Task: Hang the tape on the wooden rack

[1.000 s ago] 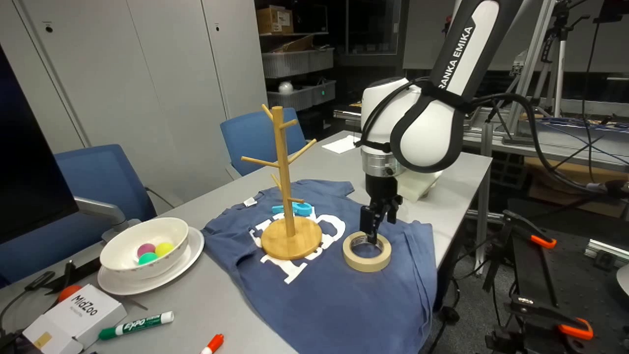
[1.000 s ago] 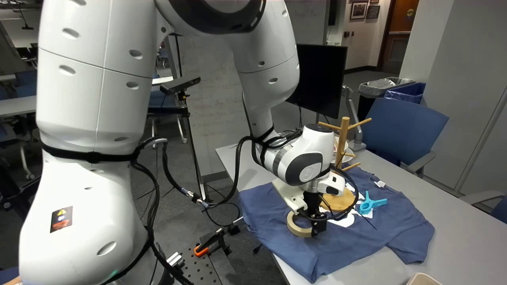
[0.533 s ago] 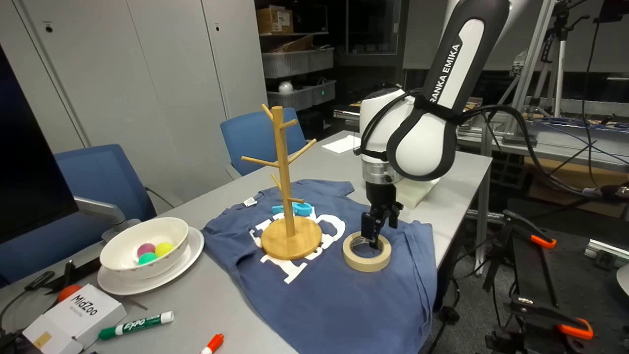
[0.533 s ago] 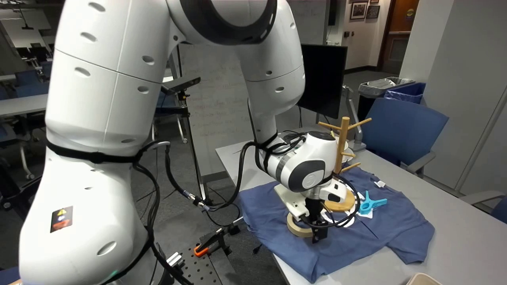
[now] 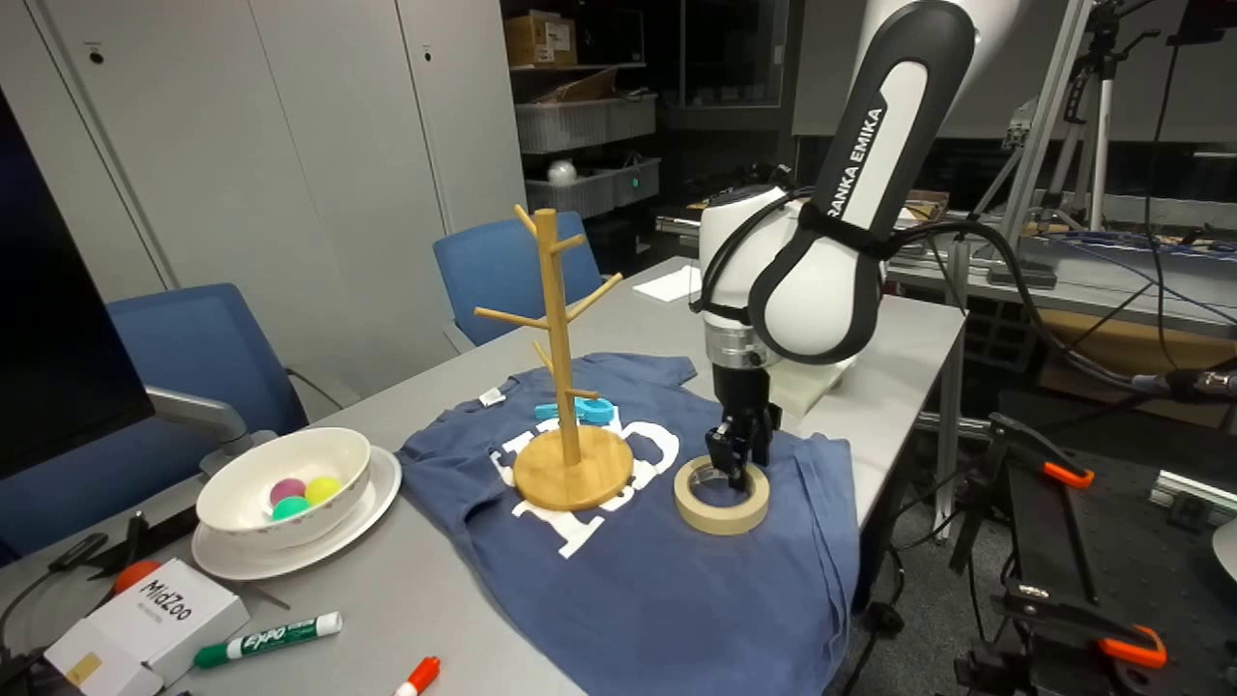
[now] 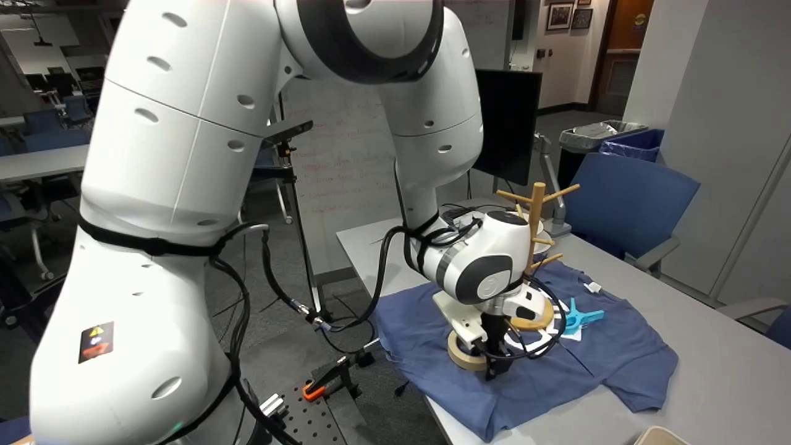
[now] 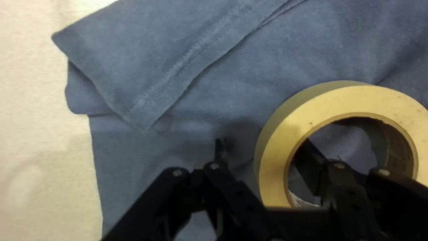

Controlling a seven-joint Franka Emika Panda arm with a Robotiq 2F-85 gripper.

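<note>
The tape (image 5: pixel 720 523), a beige ring, lies flat on the blue shirt to the right of the wooden rack (image 5: pixel 558 338) in an exterior view. The rack stands upright on its round base, its pegs bare. My gripper (image 7: pixel 263 149) points down over the ring's wall and is partly open. In the wrist view one finger (image 7: pixel 220 152) is outside the tape with a gap to it. The opposite finger (image 7: pixel 309 160) reaches into the centre hole, close to the inner wall; whether it touches cannot be told. The arm partly covers the rack in an exterior view (image 6: pixel 532 228).
The blue shirt (image 5: pixel 618 599) spreads under rack and tape. A light-blue clamp (image 5: pixel 591 411) lies behind the pole. A white bowl (image 5: pixel 232 512) with coloured balls, a white box (image 5: pixel 159 619) and a green marker (image 5: pixel 271 640) are at the left.
The gripper's jaws have drawn closer together around the tape's wall. The arm has shifted slightly and lowered, while the tape and rack stay in place.
</note>
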